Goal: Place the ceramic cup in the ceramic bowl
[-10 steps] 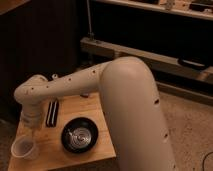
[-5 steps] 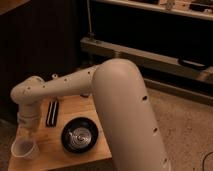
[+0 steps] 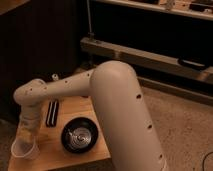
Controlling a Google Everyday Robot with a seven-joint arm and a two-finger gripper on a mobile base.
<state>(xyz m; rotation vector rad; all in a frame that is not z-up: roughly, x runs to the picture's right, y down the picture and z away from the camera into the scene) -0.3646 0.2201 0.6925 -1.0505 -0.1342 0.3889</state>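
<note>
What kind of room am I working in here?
Likely a lab or workshop: small wooden table, metal rack behind, speckled floor. The gripper hangs over the ceramic cup, beside the ceramic bowl.

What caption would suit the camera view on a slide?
The gripper hangs over the ceramic cup, the ceramic bowl beside it on the wooden table.

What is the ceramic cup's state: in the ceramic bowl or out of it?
Out: the ceramic cup stands upright on the table beside the ceramic bowl, with the gripper just above its rim.
</note>
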